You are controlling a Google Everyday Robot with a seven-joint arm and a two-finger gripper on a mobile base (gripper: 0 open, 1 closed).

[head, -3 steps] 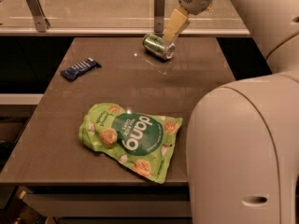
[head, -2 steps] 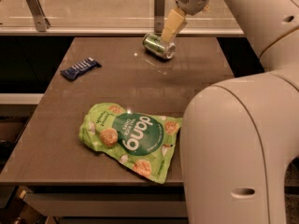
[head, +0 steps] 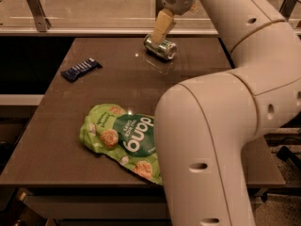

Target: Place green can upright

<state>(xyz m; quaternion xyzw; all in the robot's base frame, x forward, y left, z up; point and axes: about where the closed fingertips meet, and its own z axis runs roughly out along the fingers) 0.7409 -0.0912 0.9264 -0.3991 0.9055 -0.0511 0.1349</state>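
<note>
The green snack pouch (head: 123, 138), lying near the front edge of the tabletop (head: 117, 86), is showing the white brand word "dang", upside down in this view; its smaller print is defying reading. The gripper (head: 159, 32) is hanging at the far edge over the green can (head: 161, 47), whose pale markings, like those on the blue wrapper (head: 81, 69) by the left edge, are giving no legible words.

A flat green snack pouch (head: 123, 138) lies on the dark brown tabletop (head: 117, 86), well apart from a dark blue wrapped bar (head: 81, 69).
</note>
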